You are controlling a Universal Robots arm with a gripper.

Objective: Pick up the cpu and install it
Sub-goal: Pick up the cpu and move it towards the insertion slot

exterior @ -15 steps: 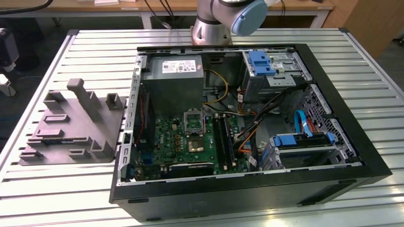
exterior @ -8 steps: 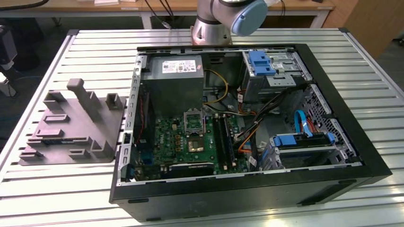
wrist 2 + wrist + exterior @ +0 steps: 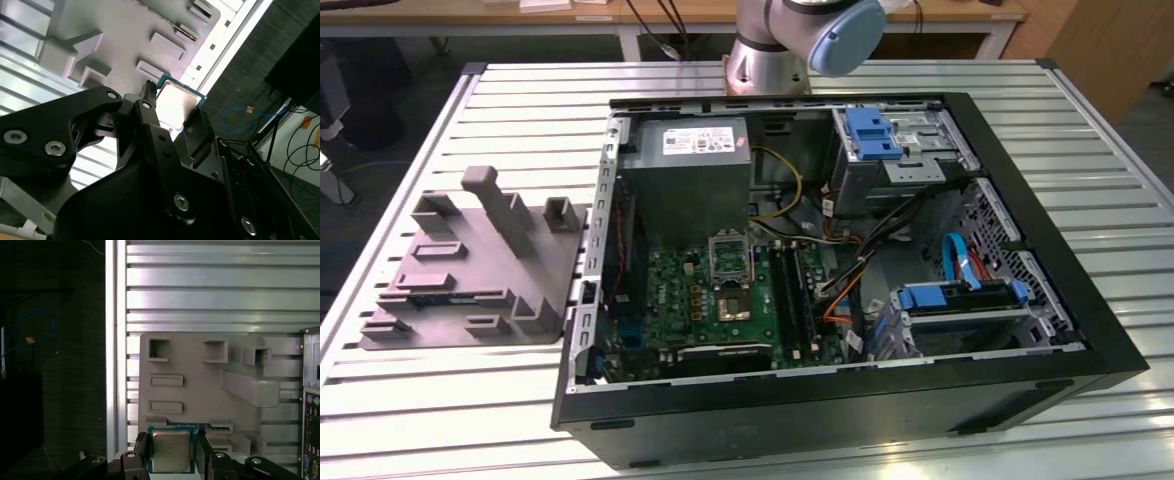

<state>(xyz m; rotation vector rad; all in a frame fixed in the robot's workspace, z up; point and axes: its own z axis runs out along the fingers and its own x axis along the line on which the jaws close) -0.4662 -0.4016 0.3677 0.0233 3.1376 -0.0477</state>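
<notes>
First wrist view: the gripper (image 3: 171, 460) has its jaws drawn narrow on the cpu (image 3: 171, 451), with one black finger (image 3: 141, 452) pressed to each of two opposite edges. The chip is a small flat square with a pale silvery metal top and a thin green border, and its metal face is turned to this camera. The second wrist view shows the same grip from the side: the cpu (image 3: 176, 102) is pinched at the tips of the gripper (image 3: 173, 107) and held in the air, clear of everything below. Beneath it lies a grey plastic tray (image 3: 200, 390) with raised blocks and posts, resting on a table (image 3: 225, 290) of silver metal slats. In the exterior view the tray (image 3: 467, 290) is at the exterior view's left, just beside an open black computer case (image 3: 854, 400) lying on its side. Inside the case is a green motherboard (image 3: 781, 335), and its square metal-framed socket (image 3: 728, 285) stands open near the middle of the board. The arm (image 3: 787, 40) rises at the far edge of the table.
</notes>
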